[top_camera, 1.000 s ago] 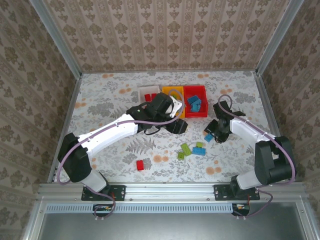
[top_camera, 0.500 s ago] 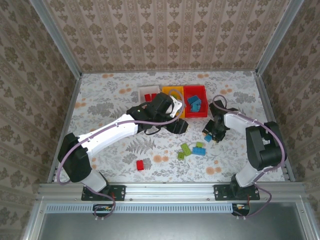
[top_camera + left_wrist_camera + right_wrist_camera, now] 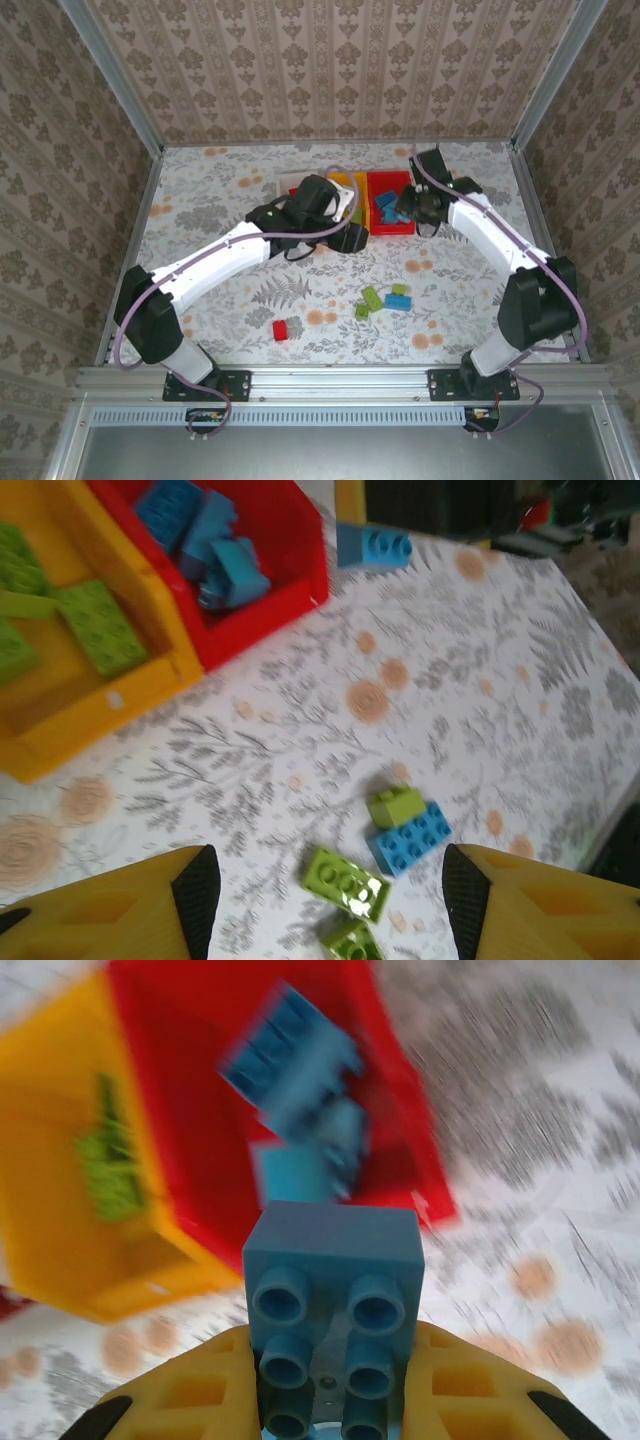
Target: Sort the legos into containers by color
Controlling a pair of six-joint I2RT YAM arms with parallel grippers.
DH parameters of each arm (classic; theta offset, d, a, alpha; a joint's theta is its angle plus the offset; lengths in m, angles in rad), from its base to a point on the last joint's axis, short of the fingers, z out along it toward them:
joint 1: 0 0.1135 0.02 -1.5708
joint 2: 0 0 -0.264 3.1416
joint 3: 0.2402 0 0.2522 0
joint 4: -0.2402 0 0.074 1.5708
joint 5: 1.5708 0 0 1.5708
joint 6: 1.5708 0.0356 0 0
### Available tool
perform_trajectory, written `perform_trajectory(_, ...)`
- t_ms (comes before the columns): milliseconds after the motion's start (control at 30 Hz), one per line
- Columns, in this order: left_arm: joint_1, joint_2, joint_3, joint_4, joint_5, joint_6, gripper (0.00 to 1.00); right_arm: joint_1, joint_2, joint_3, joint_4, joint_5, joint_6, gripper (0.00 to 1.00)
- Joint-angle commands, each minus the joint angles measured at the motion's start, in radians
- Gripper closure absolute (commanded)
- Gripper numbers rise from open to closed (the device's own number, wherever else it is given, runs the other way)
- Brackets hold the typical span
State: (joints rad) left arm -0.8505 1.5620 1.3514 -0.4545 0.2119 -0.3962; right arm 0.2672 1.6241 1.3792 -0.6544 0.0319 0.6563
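My right gripper (image 3: 408, 204) (image 3: 335, 1388) is shut on a blue lego (image 3: 333, 1295), held just above the near right rim of the red bin (image 3: 391, 228) (image 3: 415, 1165). That bin holds several blue legos (image 3: 293, 1062) (image 3: 205, 542). The orange-yellow bin (image 3: 346, 183) (image 3: 95, 712) beside it holds green legos (image 3: 92, 625). My left gripper (image 3: 352, 237) (image 3: 325, 900) hangs open in front of the bins, nothing between its fingers. Below it on the table lie three green legos (image 3: 345, 882) and a blue one (image 3: 415, 838) (image 3: 398, 301). A red lego (image 3: 286, 329) lies nearer the front.
The white bin (image 3: 296, 181) sits left of the orange-yellow one, mostly hidden behind my left arm. Metal rails and patterned walls close in the table on three sides. Bare floral tabletop lies to the far left and the far right.
My right gripper rose from the table on the right with the blue lego and swung back-left to the red bin. My left gripper shifted slightly toward the bins.
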Motion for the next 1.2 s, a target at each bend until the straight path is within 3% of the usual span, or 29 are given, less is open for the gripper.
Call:
perform_trajectory(0,0.046,-0.029,0.05,0.027,-0.03,-0.05,0.37,-0.003,0.183,0.158,-0.04,0.011,-0.106,0.79)
perform_trajectory(200,0.097,-0.033,0.058,-0.016,-0.064,-0.071,0.36,-0.006,0.465,0.482,-0.149,0.017,-0.118,0.77)
perform_trajectory(333,0.109,-0.061,0.023,-0.089,-0.119,-0.092,0.36,-0.008,0.585,0.625,-0.265,0.011,-0.101,0.71)
perform_trajectory(567,0.123,-0.156,-0.13,-0.249,-0.175,-0.174,0.35,-0.005,0.57,0.628,-0.265,0.032,-0.111,0.41)
perform_trajectory(700,0.126,-0.235,-0.241,-0.35,-0.198,-0.257,0.32,0.009,0.511,0.625,-0.264,0.05,-0.145,0.34)
perform_trajectory(833,0.126,-0.329,-0.368,-0.45,-0.168,-0.391,0.29,0.072,0.348,0.498,-0.137,0.022,-0.247,0.29)
perform_trajectory(1033,0.114,-0.401,-0.544,-0.502,-0.023,-0.508,0.2,0.269,0.082,0.122,0.14,-0.227,-0.4,0.21)
perform_trajectory(1100,0.102,-0.403,-0.574,-0.502,0.009,-0.533,0.12,0.336,0.029,0.028,0.159,-0.277,-0.418,0.19)
perform_trajectory(1167,0.085,-0.39,-0.606,-0.482,0.051,-0.56,0.11,0.385,-0.014,-0.053,0.162,-0.34,-0.413,0.18)
